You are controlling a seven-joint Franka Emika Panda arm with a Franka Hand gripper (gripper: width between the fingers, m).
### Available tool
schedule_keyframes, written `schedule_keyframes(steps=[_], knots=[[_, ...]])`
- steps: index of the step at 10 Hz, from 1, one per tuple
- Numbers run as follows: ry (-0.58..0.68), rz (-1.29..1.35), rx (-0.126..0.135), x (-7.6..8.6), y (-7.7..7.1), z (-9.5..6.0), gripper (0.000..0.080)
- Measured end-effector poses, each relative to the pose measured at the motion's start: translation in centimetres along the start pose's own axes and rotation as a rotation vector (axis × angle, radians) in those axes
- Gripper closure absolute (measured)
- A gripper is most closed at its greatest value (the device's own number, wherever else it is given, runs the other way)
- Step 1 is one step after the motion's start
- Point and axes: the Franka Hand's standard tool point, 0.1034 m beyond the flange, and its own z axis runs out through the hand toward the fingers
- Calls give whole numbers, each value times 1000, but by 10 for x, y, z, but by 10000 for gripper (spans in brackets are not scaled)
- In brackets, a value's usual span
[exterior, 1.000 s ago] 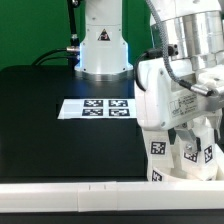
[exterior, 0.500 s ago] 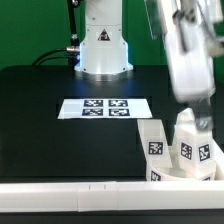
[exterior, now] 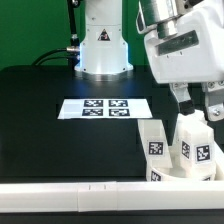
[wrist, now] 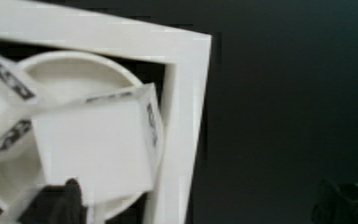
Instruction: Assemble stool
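1. You have the gripper (exterior: 198,101) hanging above the cluster of stool parts at the exterior view's lower right. Its fingers (exterior: 179,96) are spread apart and pinch nothing.

2. The legs (exterior: 153,150) stand upright in the round seat, close together in that corner, each showing a black-and-white square tag. In the exterior view you can see at least 2 of them; the second leg (exterior: 195,148) stands just beside the first, toward the exterior view's right, directly under the gripper.

3. The fingertips sit just above the top of that second leg; you cannot tell from either view whether they touch it.

4. In the wrist view you see the round seat (wrist: 60,120) lying flat, with a tagged leg (wrist: 96,150) over it and a white corner rail (wrist: 190,130) close beside its rim. The view is blurred.

5. The marker board (exterior: 105,107) lies flat on the desk near the robot base (exterior: 103,45), apart from the stool parts.
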Motion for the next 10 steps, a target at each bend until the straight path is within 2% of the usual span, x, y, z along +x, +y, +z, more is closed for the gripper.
schedule_keyframes(steps=[1,2,3,4,5,6,7,9,10], knots=[[-15,-244,-67,-5,3,0,150],[-44,-402,-118,-9,0,0,150],[-47,-469,-119,-14,-2,6,150],[14,-505,-68,-15,-2,9,150],[3,-570,-87,-15,4,9,150],[7,-644,-89,-11,3,8,150],[11,-810,-124,-10,4,9,150],[15,-1216,-252,-16,-1,14,150],[-4,-1338,-295,-20,0,19,150]])
